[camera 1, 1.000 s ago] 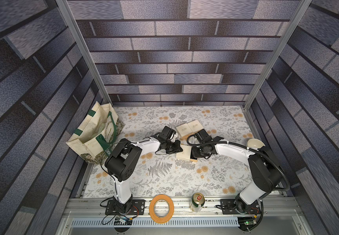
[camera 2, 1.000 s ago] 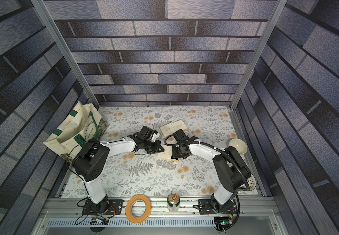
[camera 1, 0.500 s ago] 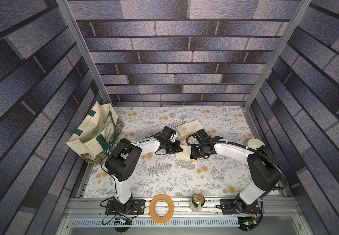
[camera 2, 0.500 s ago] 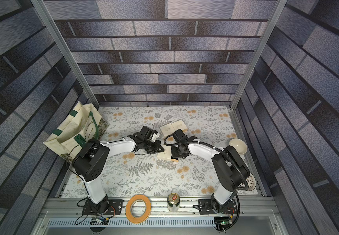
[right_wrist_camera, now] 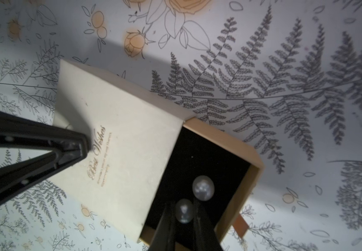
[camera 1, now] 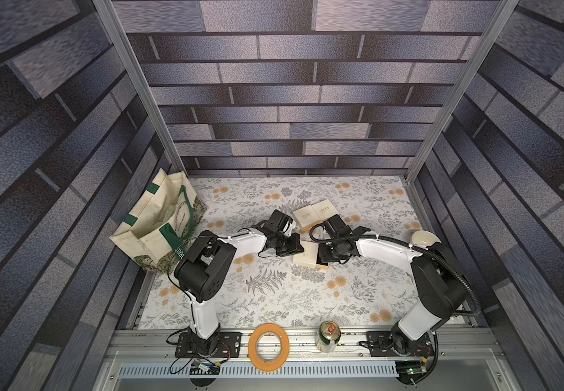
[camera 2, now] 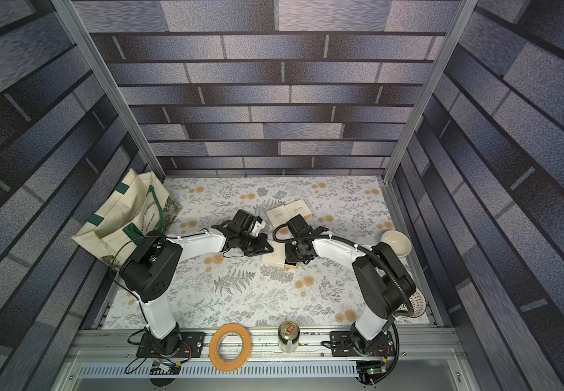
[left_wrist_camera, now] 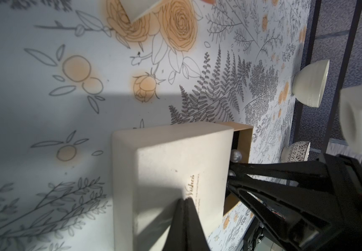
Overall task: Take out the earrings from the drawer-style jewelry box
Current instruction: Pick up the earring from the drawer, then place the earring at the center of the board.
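The jewelry box [right_wrist_camera: 121, 134] is a cream sleeve printed "Best Wishes", lying mid-table in both top views [camera 1: 306, 254] [camera 2: 274, 259]. Its tan drawer [right_wrist_camera: 249, 173] is slid out and shows a black lining. Two pearl-like earrings lie in it. One earring [right_wrist_camera: 203, 187] is free. The other earring [right_wrist_camera: 184, 210] sits between the fingers of my right gripper [right_wrist_camera: 184, 215], which press on both its sides. My left gripper [left_wrist_camera: 185, 198] is shut, its tip resting on the sleeve's top [left_wrist_camera: 171, 163]. One earring [left_wrist_camera: 236, 155] also shows in the left wrist view.
Two more cream boxes [camera 1: 314, 215] lie just behind the arms. A cloth tote bag [camera 1: 158, 223] stands at the left wall. A pale bowl [camera 1: 424, 238] and a patterned bowl [camera 2: 416, 301] sit at the right. A tape roll [camera 1: 268, 345] and a can [camera 1: 328, 337] rest on the front rail.
The right gripper has closed further in the open drawer. The left arm and the box have stayed where they were.
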